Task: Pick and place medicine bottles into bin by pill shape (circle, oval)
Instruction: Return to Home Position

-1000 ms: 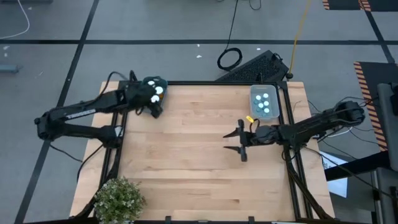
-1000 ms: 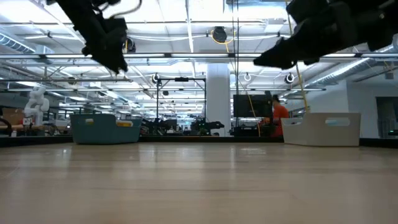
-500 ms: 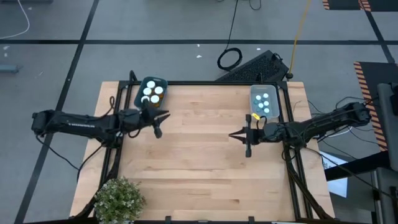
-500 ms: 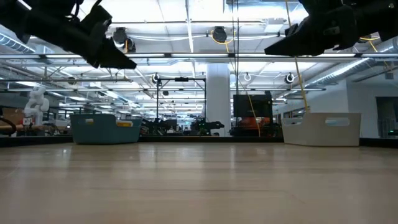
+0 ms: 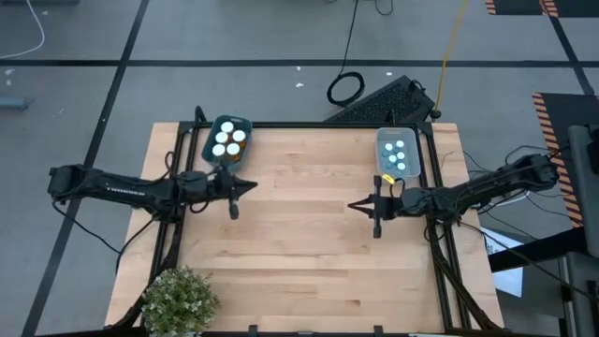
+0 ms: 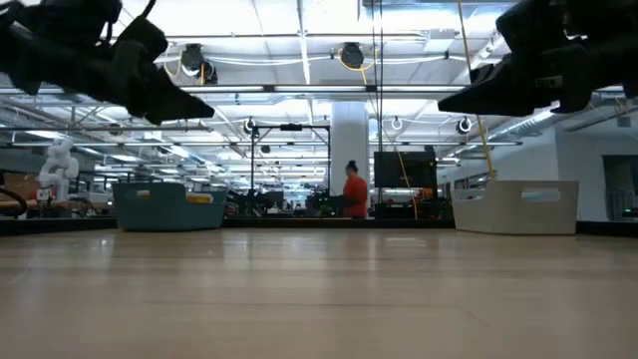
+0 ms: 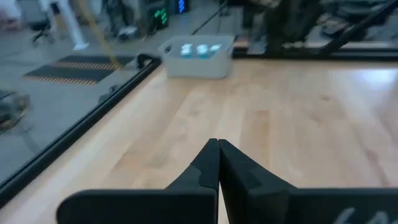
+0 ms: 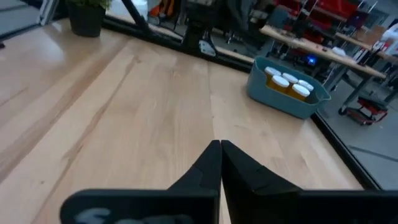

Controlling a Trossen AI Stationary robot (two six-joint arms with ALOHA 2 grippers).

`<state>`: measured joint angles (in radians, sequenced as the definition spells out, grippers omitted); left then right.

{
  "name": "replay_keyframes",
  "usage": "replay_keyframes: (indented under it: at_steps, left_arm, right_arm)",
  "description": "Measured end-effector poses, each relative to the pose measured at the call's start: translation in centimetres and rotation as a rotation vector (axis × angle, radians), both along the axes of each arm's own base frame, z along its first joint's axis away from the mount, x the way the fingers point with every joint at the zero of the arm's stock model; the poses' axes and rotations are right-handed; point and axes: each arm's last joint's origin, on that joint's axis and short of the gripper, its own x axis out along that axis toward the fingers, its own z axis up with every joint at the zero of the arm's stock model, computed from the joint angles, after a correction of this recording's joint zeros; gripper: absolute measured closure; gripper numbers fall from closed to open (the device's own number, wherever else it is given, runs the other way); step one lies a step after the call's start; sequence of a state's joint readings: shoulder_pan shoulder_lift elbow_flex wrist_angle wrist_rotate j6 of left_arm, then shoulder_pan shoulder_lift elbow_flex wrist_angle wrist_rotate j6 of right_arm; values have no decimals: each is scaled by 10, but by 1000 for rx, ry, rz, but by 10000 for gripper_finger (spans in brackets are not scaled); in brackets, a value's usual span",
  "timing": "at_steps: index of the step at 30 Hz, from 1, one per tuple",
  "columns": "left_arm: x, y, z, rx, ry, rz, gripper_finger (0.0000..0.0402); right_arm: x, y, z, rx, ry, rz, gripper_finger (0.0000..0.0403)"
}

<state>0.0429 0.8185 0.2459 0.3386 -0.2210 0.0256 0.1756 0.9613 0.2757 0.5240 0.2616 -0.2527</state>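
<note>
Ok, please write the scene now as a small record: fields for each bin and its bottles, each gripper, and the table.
left bin: blue-grey bin at the table's far left corner, holding white-capped orange bottles
right bin: whitish bin at the far right edge, holding white-capped pale bottles
left gripper: over the table near the left bin, fingers shut, holding nothing
right gripper: over the table near the right bin, fingers shut, holding nothing
table: wooden top, no loose bottles seen on it
other: potted plant at the near left corner
</note>
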Motion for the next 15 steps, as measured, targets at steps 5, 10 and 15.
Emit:
replay_keyframes:
  at_steps: [5,10,15]
  left_arm:
    - [-11,0,-24,0,-80,-71,397]
    - [-20,0,-37,7,-107,-103,399]
    - [-24,0,-42,7,-113,-101,400]
  right_arm:
    - [-12,-2,-12,6,-49,2,402]
    - [-25,-4,-22,8,-59,2,403]
    - [-35,-6,-19,23,-153,3,403]
